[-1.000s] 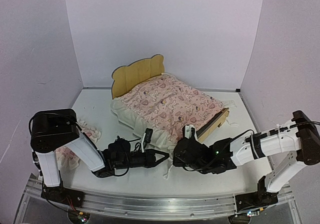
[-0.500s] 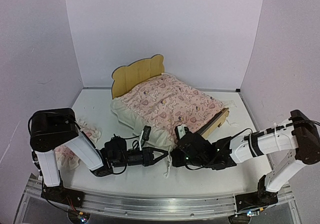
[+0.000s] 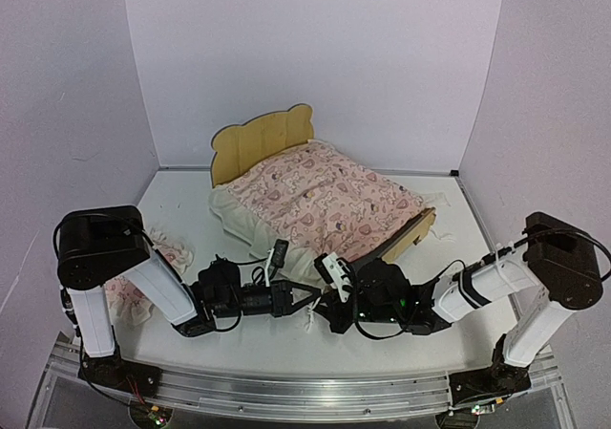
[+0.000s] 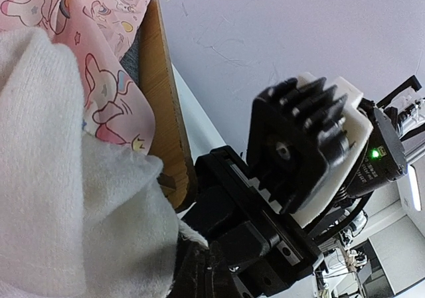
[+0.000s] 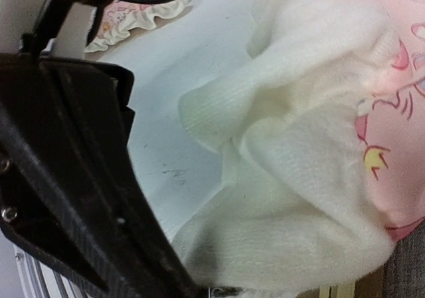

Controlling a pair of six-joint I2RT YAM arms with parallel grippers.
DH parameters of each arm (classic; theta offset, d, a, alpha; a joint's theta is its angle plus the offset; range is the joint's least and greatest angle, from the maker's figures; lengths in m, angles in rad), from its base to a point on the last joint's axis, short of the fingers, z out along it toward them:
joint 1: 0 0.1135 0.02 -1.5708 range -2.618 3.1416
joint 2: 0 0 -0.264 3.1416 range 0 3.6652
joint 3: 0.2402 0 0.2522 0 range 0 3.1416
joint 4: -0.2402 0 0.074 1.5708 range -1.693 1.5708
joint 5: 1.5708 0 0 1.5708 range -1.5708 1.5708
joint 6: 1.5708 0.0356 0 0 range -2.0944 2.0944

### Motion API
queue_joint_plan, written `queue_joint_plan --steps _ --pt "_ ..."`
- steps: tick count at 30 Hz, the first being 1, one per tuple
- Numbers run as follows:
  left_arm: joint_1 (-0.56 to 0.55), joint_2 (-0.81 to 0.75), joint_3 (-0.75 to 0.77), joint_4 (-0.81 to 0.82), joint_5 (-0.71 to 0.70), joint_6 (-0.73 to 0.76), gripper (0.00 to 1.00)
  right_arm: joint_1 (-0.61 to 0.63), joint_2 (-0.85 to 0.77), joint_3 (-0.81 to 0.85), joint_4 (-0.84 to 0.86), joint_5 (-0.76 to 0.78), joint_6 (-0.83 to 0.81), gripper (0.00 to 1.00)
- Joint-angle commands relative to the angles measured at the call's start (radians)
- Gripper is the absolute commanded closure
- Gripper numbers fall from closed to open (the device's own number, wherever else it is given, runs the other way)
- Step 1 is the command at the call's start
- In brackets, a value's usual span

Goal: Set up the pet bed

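The pet bed [image 3: 260, 144] stands at mid-table, its wavy headboard to the back left and its footboard [image 3: 409, 236] to the front right. A pink patterned blanket [image 3: 320, 198] with a white ruffle covers it. My left gripper [image 3: 307, 302] and right gripper [image 3: 323, 307] meet tip to tip at the blanket's near ruffle corner, low over the table. In the left wrist view the left gripper [image 4: 202, 250] is shut on a tip of white ruffle [image 4: 73, 198]. The right gripper [image 5: 224, 290] is shut at the ruffle's [image 5: 299, 231] lower edge. Grey mattress [image 5: 406, 278] peeks out under the blanket.
A small pink ruffled pillow [image 3: 167, 255] lies on the table at the left, beside the left arm. White walls enclose the back and sides. The right gripper's body [image 4: 305, 139] fills the left wrist view, close to the wooden footboard [image 4: 166, 125].
The right arm has swung left and lower until its gripper meets the left one. The bed's foot end and blanket shifted slightly left. The left gripper has barely moved.
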Motion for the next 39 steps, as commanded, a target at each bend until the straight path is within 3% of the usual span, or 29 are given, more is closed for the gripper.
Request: queue_joint_plan --steps 1,4,10,14,16,23,30,39 --pt "0.005 0.002 0.022 0.067 0.007 0.0 1.0 -0.009 0.004 -0.015 0.187 -0.134 -0.183 1.0" --pt "0.008 -0.01 0.009 0.062 0.007 0.021 0.98 -0.018 0.012 -0.023 0.191 -0.154 -0.221 1.0" --pt "0.015 -0.183 -0.126 -0.06 -0.08 0.243 0.68 -0.036 0.016 -0.032 0.197 -0.149 -0.21 0.99" --pt "0.02 -0.309 -0.211 -0.16 -0.127 0.371 0.57 -0.044 0.016 -0.039 0.198 -0.144 -0.202 0.99" --pt "0.038 -0.307 -0.214 -0.188 -0.095 0.402 0.61 -0.044 0.011 -0.042 0.196 -0.142 -0.2 0.99" --pt "0.071 -0.116 -0.113 -0.182 0.033 0.491 0.96 -0.045 0.005 -0.032 0.178 -0.135 -0.204 0.99" --pt "0.071 0.021 -0.047 -0.072 0.084 0.557 0.99 -0.044 0.001 -0.021 0.164 -0.136 -0.208 0.99" --pt "0.081 0.061 0.007 -0.022 0.146 0.602 0.97 -0.046 -0.012 -0.025 0.132 -0.132 -0.247 1.0"
